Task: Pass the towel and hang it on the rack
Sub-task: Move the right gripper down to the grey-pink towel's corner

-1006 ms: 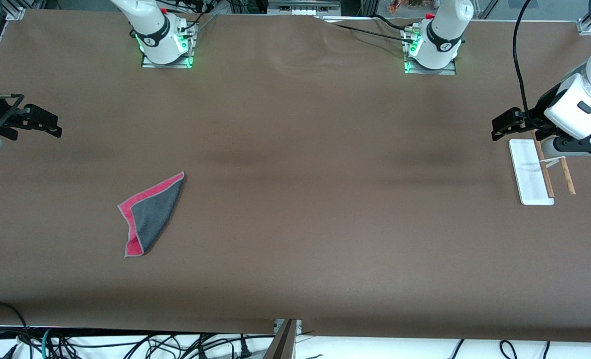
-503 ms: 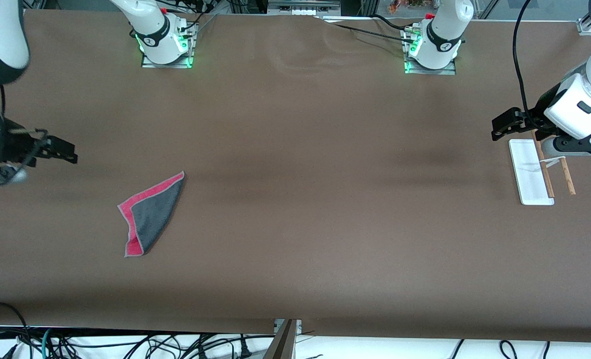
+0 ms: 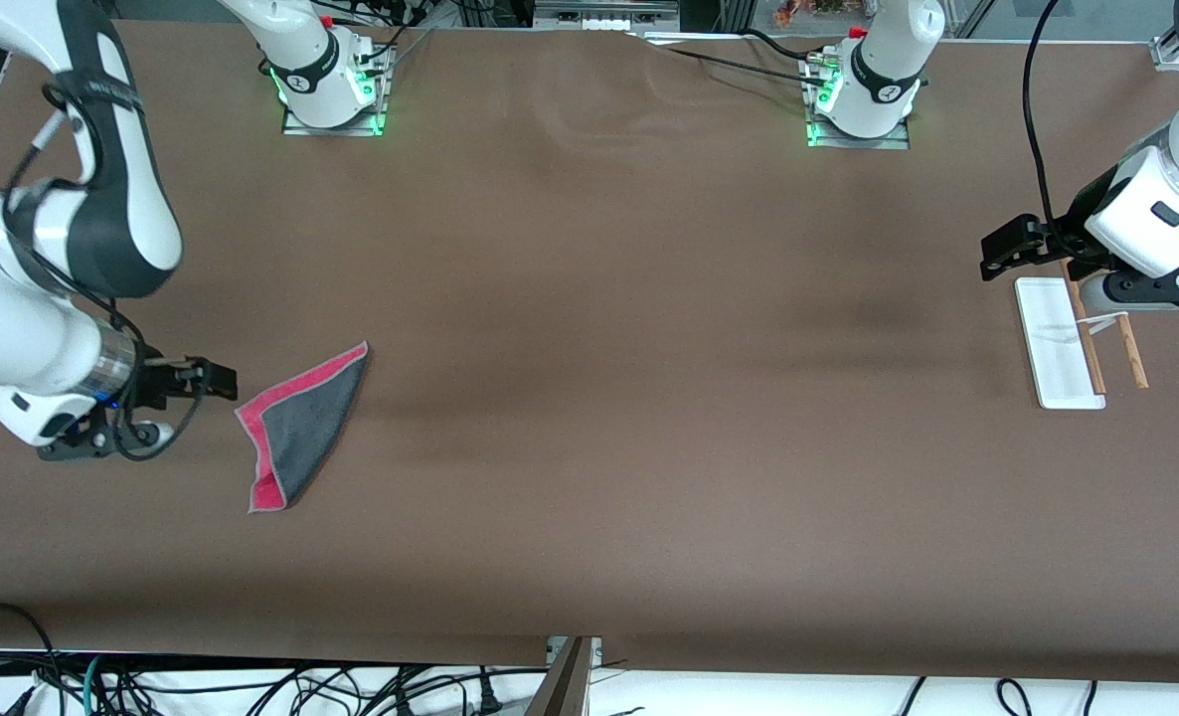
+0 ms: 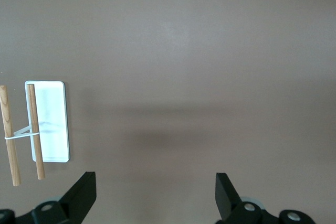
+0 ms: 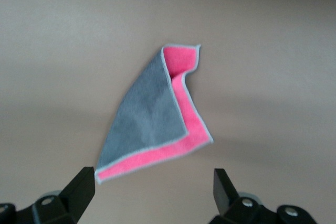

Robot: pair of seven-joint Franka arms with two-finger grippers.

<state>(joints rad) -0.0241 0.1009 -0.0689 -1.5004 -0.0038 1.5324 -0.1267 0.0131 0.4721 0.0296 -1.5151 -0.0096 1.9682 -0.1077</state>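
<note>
Towel (image 3: 299,430) placement and rack (image 3: 1059,343) placement are described here in descending order of size, starting with the table (image 3: 599,348), whose brown cover spans the whole work area and carries both items. The right arm (image 3: 73,179) reaches in from its base at the table's back edge and bends down toward its own end of the table; the left arm (image 3: 1161,209) waits over its own end. The rack stands toward the left arm's end, on a flat white rectangular base with two thin brown wooden rods held parallel by a white bracket; in the left wrist view the rack (image 4: 48,121) lies to one side of the finger line, well apart from the towel. The towel lies flat on the table toward the right arm's end, folded into a rough triangle, dark grey side up with a pinkish-red band along two edges and a light stitched border; the right wrist view shows the towel (image 5: 152,116) ahead of the fingertips. The right gripper (image 3: 214,380) is still well above the table, coming down toward the towel, jaws spread wide, holding nothing. The left gripper (image 3: 1005,247) hangs over the table just beside the rack's base, jaws likewise spread wide and holding nothing.
</note>
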